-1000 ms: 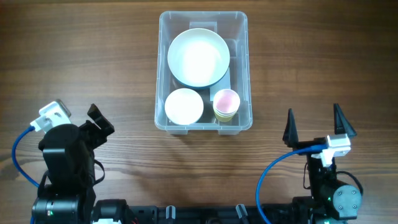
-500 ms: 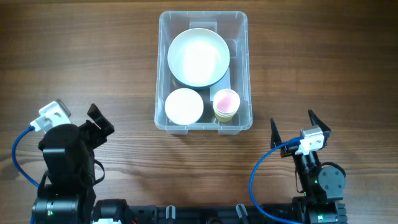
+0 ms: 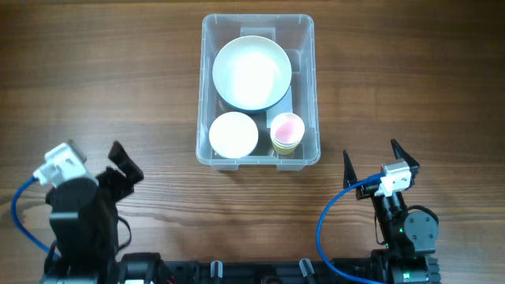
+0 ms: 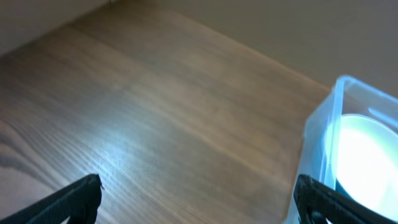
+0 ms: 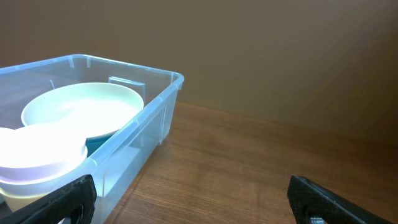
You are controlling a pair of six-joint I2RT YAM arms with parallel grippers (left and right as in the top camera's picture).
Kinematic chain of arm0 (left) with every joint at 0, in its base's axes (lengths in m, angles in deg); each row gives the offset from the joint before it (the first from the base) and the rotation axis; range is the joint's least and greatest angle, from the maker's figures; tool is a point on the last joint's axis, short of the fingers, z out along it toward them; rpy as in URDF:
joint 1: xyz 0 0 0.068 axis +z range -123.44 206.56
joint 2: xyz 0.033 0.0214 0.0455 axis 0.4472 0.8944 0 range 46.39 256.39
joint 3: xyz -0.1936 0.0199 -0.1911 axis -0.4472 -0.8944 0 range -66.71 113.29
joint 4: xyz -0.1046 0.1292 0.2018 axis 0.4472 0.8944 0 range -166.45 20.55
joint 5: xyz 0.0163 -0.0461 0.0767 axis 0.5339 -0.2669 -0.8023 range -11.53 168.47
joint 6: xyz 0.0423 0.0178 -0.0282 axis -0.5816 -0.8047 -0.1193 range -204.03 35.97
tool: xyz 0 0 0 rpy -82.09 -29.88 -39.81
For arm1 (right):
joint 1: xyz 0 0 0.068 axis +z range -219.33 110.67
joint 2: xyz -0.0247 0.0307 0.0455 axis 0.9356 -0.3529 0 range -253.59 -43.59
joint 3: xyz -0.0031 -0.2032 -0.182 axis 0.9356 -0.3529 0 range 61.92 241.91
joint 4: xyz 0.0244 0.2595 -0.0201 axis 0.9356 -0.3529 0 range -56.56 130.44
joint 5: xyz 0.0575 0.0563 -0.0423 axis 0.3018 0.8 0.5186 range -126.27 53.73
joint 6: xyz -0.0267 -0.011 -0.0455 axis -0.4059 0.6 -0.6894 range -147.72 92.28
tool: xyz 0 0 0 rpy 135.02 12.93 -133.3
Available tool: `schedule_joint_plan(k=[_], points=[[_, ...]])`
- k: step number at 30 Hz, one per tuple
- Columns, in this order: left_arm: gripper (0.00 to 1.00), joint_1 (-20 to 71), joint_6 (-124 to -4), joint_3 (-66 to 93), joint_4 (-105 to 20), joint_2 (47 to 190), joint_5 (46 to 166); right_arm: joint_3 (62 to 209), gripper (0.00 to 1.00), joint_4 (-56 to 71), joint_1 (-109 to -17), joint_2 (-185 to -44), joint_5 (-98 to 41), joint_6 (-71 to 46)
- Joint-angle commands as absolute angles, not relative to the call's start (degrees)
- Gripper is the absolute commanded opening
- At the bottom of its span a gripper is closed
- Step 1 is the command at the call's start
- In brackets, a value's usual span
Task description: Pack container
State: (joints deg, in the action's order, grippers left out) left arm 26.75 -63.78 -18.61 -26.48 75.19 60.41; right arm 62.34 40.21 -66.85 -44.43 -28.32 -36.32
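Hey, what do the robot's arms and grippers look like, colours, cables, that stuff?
Both arms are black with rounded joints. The left gripper and right gripper have black, pointed fingers. Each wrist carries a small white block fed by a looping blue cable.

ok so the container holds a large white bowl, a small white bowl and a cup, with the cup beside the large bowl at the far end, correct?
Not quite. The container holds the large white bowl, the small white bowl and the cup, but the cup sits beside the small white bowl at the end nearer the arms. The overhead view shows this.
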Motion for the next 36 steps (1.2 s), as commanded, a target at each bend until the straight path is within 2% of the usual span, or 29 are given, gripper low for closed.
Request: schedule_joint_plan(k=[1, 4, 6, 9, 13, 15, 18, 36], points=[[1.00, 27.1, -63.9, -20.4, -21.2, 66.4, 69.4, 62.6, 1.00, 40.4, -66.6, -43.9, -27.2, -35.2], [1.00, 27.1, -64.3, -29.3, -23.3, 57.6, 70.1, 62.6, 1.00, 40.4, -66.6, -43.9, -27.2, -35.2], [1.00, 27.1, -64.3, -37.8, -29.3, 50.9, 70.7, 62.6, 1.00, 40.4, -66.6, -43.9, -27.2, -35.2], [1.00, 27.1, -66.0, -49.5, -45.3, 46.9, 73.9, 62.6, 1.00, 40.4, -66.6, -43.9, -27.2, -35.2], [1.00, 27.1, -76.5, -62.1, -73.6, 46.6, 80.4, 62.6, 1.00, 40.4, -66.6, -43.9, -27.2, -35.2], [1.00, 27.1, -83.9, -65.9, -79.9, 46.6, 84.8, 62.6, 1.00, 40.4, -66.6, -43.9, -27.2, -35.2], [1.00, 27.1, -83.6, -66.4, -72.5, 46.6, 85.5, 62.6, 1.00, 40.4, -66.6, -43.9, -27.2, -35.2], [1.00, 27.1, -83.6, -66.4, -72.7, 46.8, 85.5, 62.6, 1.00, 40.4, -66.6, -43.9, -27.2, -35.2]])
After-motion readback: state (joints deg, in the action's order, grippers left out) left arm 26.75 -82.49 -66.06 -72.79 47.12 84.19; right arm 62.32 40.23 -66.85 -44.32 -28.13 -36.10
